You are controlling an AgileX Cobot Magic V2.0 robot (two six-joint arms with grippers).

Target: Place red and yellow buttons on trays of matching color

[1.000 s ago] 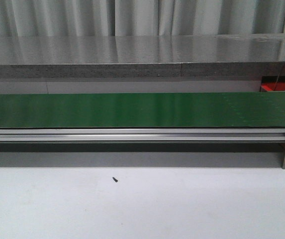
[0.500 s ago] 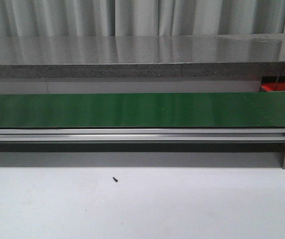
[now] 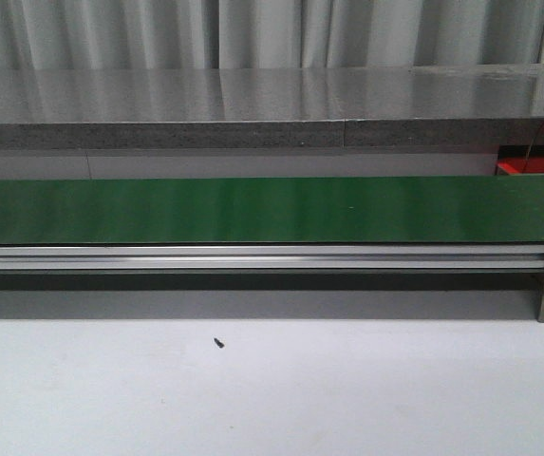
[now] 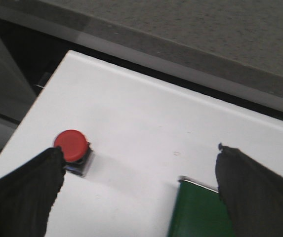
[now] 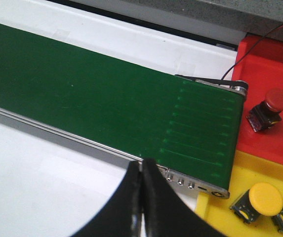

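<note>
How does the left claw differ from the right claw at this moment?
The left claw is open, its fingers spread wide; the right claw is shut, fingers pressed together on nothing. The left claw has a red button on the white surface beside one finger; the right claw hangs by the green belt, near the red tray. Both have black fingers.

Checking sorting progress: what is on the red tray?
On the red tray, one red button stands; a dark piece shows at the frame edge. The rest is out of view.
</note>
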